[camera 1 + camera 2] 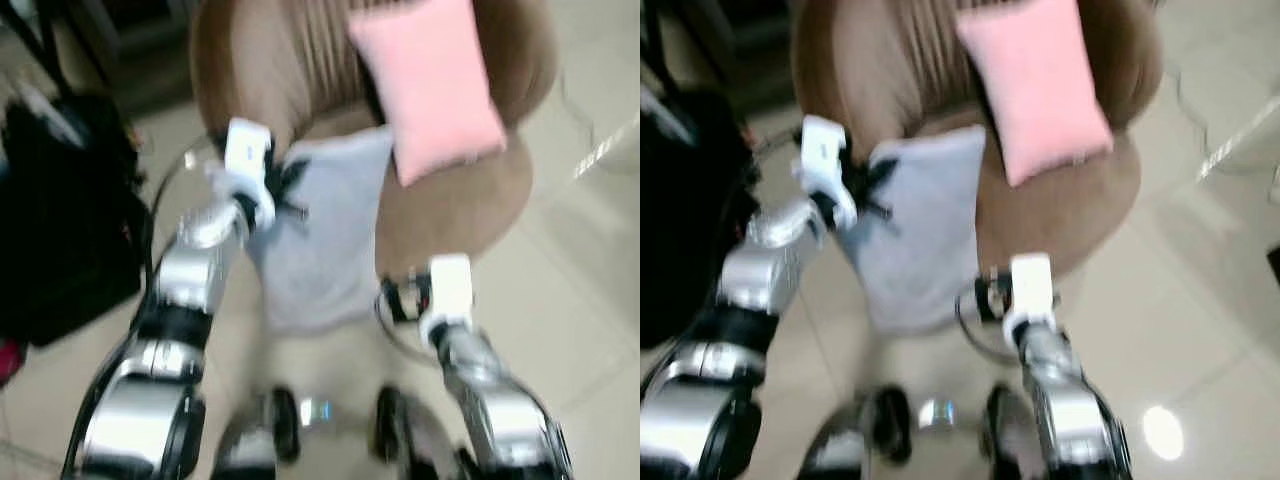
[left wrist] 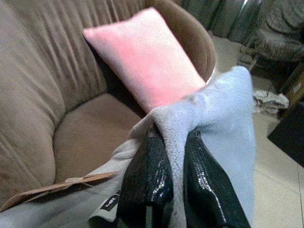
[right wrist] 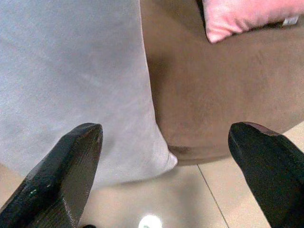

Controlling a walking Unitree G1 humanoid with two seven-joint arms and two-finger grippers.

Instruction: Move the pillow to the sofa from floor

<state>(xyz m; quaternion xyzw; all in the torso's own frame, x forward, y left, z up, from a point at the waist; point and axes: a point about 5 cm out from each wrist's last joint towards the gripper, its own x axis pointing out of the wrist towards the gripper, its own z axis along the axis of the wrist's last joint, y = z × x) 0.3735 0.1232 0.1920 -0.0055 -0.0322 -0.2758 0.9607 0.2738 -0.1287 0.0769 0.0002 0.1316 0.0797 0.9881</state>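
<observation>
A pale grey pillow [image 1: 325, 230] hangs in front of the brown sofa [image 1: 460, 205], its top edge over the seat's front and its lower part down past the seat toward the floor. My left gripper [image 2: 173, 156] is shut on the pillow's upper left corner, grey fabric [image 2: 223, 123] pinched between the black fingers [image 2: 147, 180]. My right gripper [image 3: 166, 147] is open, low by the sofa's front edge, just right of the pillow's bottom corner [image 3: 164, 159] and not touching it. A pink pillow [image 1: 430, 80] leans against the sofa's backrest.
A black bag or case [image 1: 60, 220] stands on the floor to the left. Pale tiled floor [image 1: 590, 300] spreads to the right of the sofa. My own feet [image 1: 280, 425] show below. Dark furniture and a heap of cloth [image 2: 270, 99] lie beyond the sofa.
</observation>
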